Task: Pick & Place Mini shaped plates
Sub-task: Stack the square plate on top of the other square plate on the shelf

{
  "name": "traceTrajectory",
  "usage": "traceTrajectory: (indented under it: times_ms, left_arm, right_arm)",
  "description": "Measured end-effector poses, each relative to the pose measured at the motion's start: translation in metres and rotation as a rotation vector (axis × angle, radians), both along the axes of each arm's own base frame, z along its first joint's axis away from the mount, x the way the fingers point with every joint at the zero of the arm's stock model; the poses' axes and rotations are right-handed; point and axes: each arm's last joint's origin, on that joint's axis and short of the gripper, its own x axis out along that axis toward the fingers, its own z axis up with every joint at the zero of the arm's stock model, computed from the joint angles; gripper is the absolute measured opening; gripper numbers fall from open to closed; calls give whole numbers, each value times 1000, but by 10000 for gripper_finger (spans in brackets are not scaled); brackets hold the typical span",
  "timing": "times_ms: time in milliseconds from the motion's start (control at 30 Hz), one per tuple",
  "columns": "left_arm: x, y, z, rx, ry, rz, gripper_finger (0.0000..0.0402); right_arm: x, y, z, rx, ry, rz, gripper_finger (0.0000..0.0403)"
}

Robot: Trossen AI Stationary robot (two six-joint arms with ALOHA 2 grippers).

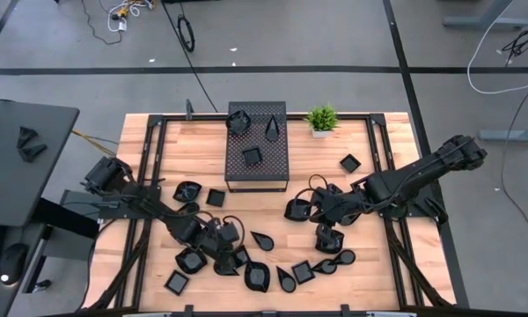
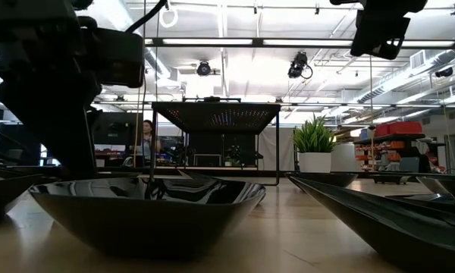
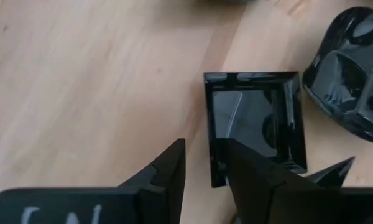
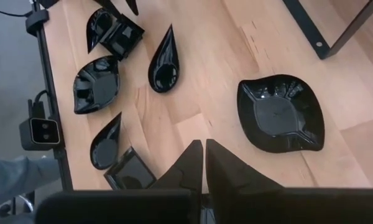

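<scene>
Square plate (image 3: 256, 124): lies flat on the wooden table (image 1: 158, 264), in the near-left cluster of mini shaped plates (image 1: 246, 264); its near rim sits right at the left gripper's fingertips.
Step in hand: a pick, by my reading. The left gripper (image 3: 205, 165) is lined up on the square plate's edge, one finger (image 3: 165, 171) outside the rim, the other over or just inside it.
Left claw: narrowly parted, nothing held yet.
Next move calls for: a short descent so the rim goes between the fingers, then a firm pinch; the glossy, thin wall will likely slip if caught shallow.
Neighbours: a rounded-leaf plate (image 3: 354, 74) lies just beside the square one, so there is little room to drift that way.
Destination: probably the perforated black box (image 1: 256, 145) at the table's far middle, where three plates already rest.
Left arm pose: reaches from the left edge low across the table, wrist tipped down over the cluster.
Right gripper (image 4: 203, 163): fingers pressed together, empty, hovering above the table right of centre near a leaf plate (image 4: 280, 115) and a teardrop plate (image 4: 163, 62).
Right arm pose: stretched in from the right edge, waiting.
</scene>
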Motion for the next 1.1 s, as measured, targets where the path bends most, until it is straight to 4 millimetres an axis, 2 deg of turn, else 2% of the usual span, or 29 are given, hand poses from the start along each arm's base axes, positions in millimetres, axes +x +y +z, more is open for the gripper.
traceTrajectory:
  times_ms: [733,1100]
  left_arm:
    - [0,-1,-1,-34,12,10,7]
    - [0,3,3,-123,55,39,3]
  right_arm:
    - [0,0,0,-44,-6,60,22]
    - [-4,-2,5,-33,-20,52,22]
